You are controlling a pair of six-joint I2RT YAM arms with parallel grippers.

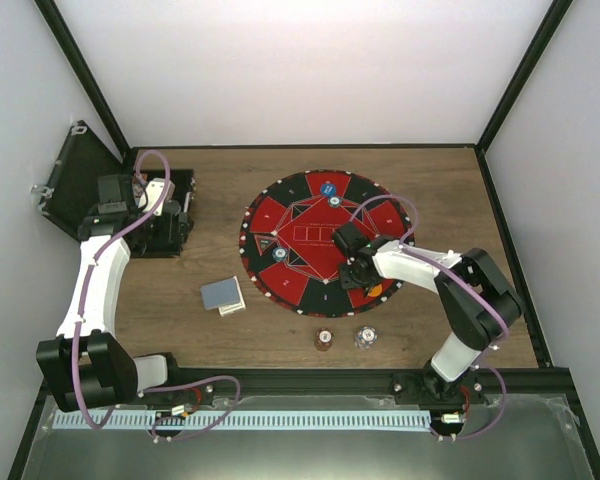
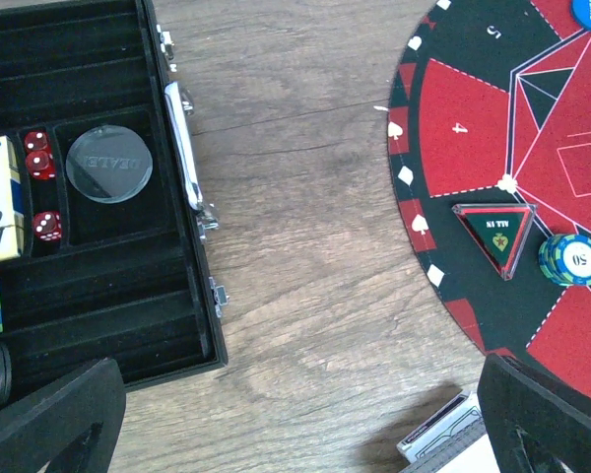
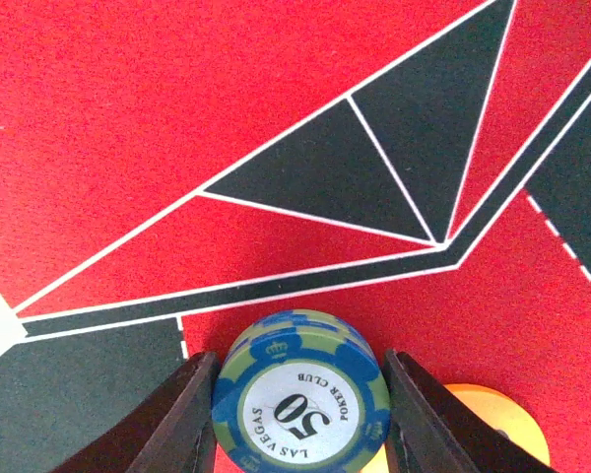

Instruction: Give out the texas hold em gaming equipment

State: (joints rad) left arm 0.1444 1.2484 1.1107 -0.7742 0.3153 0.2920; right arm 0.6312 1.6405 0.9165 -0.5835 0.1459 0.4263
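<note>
Right wrist, right tool [image 3: 300, 363] pinching teal 50 chips [image 3: 300, 404], left tool [image 2: 300, 394] spread wide.

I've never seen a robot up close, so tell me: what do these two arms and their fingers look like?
Both the left arm and right arm have smooth white shells between chunky black joints. A thin purple cable loops loosely along each. The fingers are matt black, flat and wedge-shaped. No markings are readable.

Case [image 1: 130, 205] lies left of mat [image 1: 325, 240], cards [image 1: 223, 296] between.
</note>
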